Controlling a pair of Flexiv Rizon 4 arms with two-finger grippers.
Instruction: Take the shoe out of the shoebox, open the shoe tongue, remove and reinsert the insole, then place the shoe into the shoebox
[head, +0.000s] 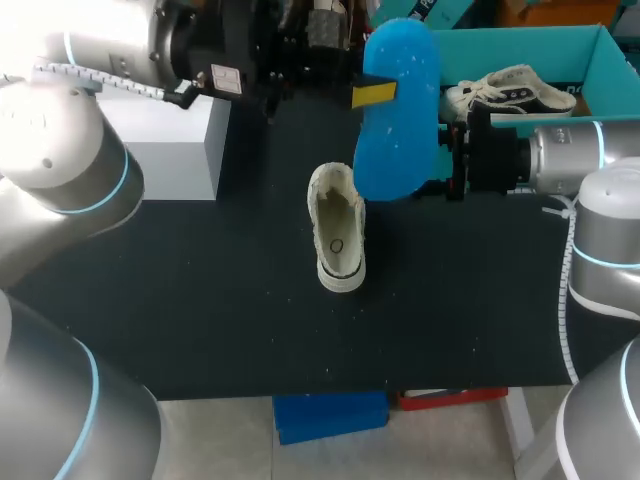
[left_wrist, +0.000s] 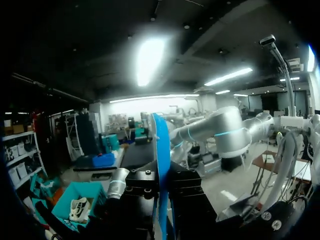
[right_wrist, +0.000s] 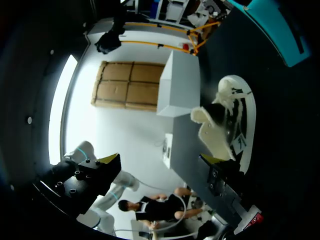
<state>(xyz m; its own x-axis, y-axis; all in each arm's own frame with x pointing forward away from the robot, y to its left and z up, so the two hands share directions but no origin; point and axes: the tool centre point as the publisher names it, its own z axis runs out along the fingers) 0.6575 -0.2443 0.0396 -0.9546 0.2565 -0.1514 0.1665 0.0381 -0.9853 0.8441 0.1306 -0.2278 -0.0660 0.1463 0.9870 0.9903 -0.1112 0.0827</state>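
Aloft, left pincer (left_wrist: 163, 186) tight on insole (head: 395, 115).

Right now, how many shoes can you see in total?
2. One white shoe stands on the black table, near its middle. The other shoe lies inside the teal shoebox at the far right. Part of the box is hidden, so more may lie there.
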